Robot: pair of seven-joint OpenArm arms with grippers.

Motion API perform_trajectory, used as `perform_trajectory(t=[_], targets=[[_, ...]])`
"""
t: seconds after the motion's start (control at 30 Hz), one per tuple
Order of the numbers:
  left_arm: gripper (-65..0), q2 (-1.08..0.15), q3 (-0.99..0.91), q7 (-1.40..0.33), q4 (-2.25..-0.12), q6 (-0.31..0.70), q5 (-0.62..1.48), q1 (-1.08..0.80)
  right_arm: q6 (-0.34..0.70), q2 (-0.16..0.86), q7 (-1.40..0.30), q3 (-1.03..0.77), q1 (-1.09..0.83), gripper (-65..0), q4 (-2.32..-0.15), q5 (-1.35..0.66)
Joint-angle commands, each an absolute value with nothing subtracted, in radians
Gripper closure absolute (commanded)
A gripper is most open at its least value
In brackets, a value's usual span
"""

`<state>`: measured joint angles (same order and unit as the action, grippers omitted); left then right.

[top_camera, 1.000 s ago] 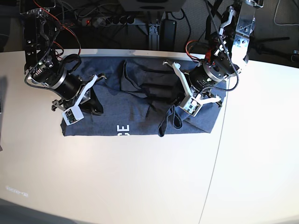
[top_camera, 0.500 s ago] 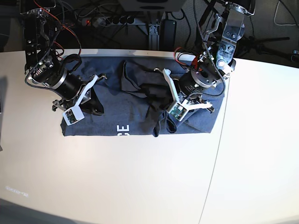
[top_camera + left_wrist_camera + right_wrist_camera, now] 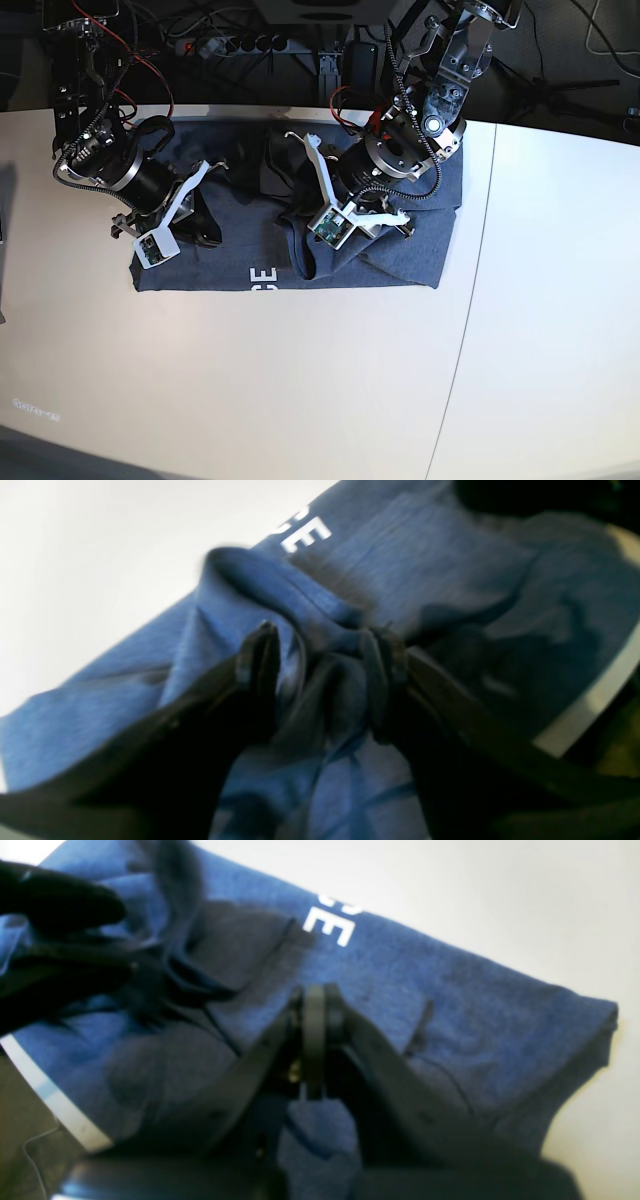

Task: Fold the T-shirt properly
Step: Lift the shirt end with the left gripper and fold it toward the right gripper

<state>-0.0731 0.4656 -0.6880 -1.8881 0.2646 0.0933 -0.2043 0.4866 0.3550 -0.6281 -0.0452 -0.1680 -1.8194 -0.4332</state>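
Left gripper [image 3: 320,680], in the left wrist view, has its two dark fingers [image 3: 257,655] spread apart, with a bunched fold of the T-shirt [image 3: 425,565] lying between them; the frame is blurred, so whether the cloth is pinched cannot be told. White letters [image 3: 305,532] show near the hem beside the white table [image 3: 100,545].

In the right wrist view, the right gripper [image 3: 314,1015] has its jaws pressed together over the blue-grey T-shirt [image 3: 450,985], near the same white letters [image 3: 330,925].

From the base view, the T-shirt [image 3: 240,215] lies crumpled along the table's [image 3: 300,390] far edge, with the left gripper [image 3: 300,235] over its middle and the right gripper [image 3: 205,225] over one end.
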Motion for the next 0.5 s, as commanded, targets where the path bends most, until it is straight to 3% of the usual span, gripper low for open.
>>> perform_trajectory(t=[0.0,0.2,0.47], targets=[[-31.0,-0.054,0.476,-0.672,-1.902,0.251,0.109,-0.194,0.565,0.368,-0.599,-0.051,-0.155,0.0,-1.838,-0.446],[-30.9,-0.02,0.492,-0.678,-1.905,0.229,0.052,-0.179,0.565,0.368,-0.599,-0.051,-0.155,0.0,-1.838,-0.445],[-30.7,-0.07,0.353,-0.701,-1.934,0.202,0.057,-0.131,0.565,0.368,-0.599,-0.051,-0.156,0.0,-1.838,-0.445]])
